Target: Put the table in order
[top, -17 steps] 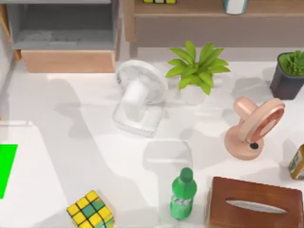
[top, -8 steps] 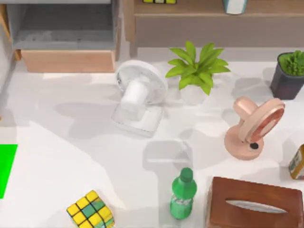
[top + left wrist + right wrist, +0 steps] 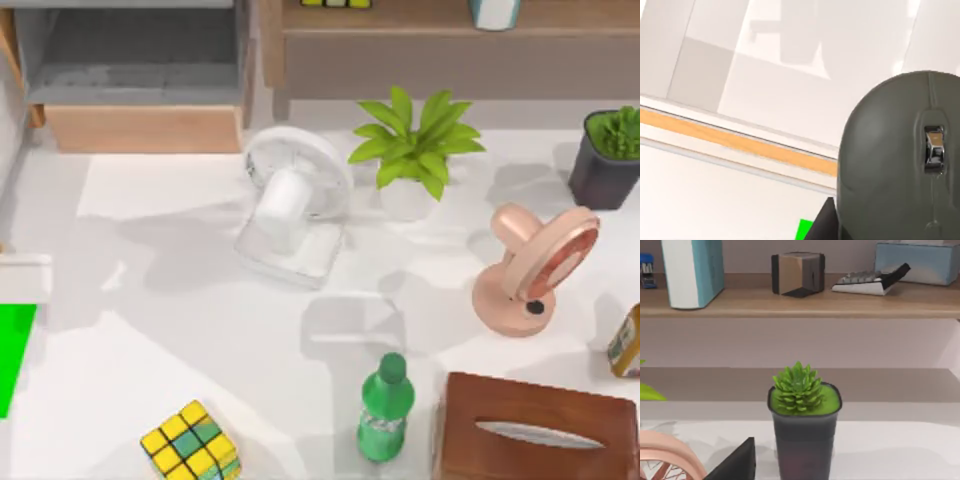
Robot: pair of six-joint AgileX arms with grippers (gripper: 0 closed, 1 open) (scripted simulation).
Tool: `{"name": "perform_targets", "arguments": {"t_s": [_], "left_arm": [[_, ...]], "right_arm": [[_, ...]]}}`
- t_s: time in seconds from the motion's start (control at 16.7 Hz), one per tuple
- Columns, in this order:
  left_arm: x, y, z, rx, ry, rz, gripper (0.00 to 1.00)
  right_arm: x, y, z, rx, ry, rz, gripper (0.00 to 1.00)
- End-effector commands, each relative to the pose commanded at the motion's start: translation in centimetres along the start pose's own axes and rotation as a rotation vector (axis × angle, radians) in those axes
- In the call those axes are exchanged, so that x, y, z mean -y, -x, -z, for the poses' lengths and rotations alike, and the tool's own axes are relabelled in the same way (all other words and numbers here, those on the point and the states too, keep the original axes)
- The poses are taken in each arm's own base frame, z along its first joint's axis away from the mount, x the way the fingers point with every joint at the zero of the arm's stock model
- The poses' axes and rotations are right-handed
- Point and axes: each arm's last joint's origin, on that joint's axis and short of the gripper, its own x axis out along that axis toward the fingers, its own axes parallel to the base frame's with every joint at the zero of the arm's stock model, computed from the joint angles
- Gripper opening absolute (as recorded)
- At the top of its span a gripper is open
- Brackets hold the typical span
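Note:
The white table (image 3: 200, 330) holds several loose things: a white fan (image 3: 292, 208), a leafy plant (image 3: 415, 140), a pink fan (image 3: 532, 268), a green bottle (image 3: 385, 408) and a colour cube (image 3: 190, 442). Above the table's far left, my left gripper (image 3: 855, 231) is shut on a dark grey mouse (image 3: 890, 165), held close to the left wrist camera with a black finger (image 3: 822, 222) beside it. Part of my right gripper (image 3: 735, 462) faces a succulent in a dark pot (image 3: 804, 432), which stands at the back right (image 3: 608, 155).
A brown tissue box (image 3: 535, 428) sits at the front right, with a yellow item (image 3: 626, 342) at the right edge. A grey cabinet (image 3: 135, 70) and a wooden shelf (image 3: 440, 30) line the back. A green patch (image 3: 14, 355) lies at the left edge.
The shadows over the left half of the table have shifted, and a white part has come into the top view at the left edge. The objects on the table have not moved.

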Motion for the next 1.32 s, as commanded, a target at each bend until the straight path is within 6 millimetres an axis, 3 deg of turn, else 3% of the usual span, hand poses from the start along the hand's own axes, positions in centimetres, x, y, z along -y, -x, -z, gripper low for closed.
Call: {"name": "perform_targets", "arguments": {"t_s": [0.24, 0.42, 0.66, 1.02, 1.14, 1.32], "left_arm": [[1.3, 2.4, 2.0, 0.090, -0.034, -0.011, 0.00], [1.8, 1.6, 3.6, 0.067, -0.055, -0.006, 0.00], [2.2, -3.3, 7.0, -0.098, -0.073, 0.014, 0.00], [2.3, -12.5, 14.6, -0.282, -0.216, -0.008, 0.00], [2.3, -13.9, 16.2, -0.298, -0.273, -0.024, 0.00], [2.4, -14.6, 17.0, -0.304, -0.311, -0.036, 0.00]], "right_arm": [[0.0, 0.0, 0.0, 0.000, 0.000, 0.000, 1.00], [0.0, 0.0, 0.0, 0.000, 0.000, 0.000, 1.00], [0.0, 0.0, 0.0, 0.000, 0.000, 0.000, 1.00], [0.0, 0.0, 0.0, 0.000, 0.000, 0.000, 1.00], [0.0, 0.0, 0.0, 0.000, 0.000, 0.000, 1.00], [0.0, 0.0, 0.0, 0.000, 0.000, 0.000, 1.00]]}}
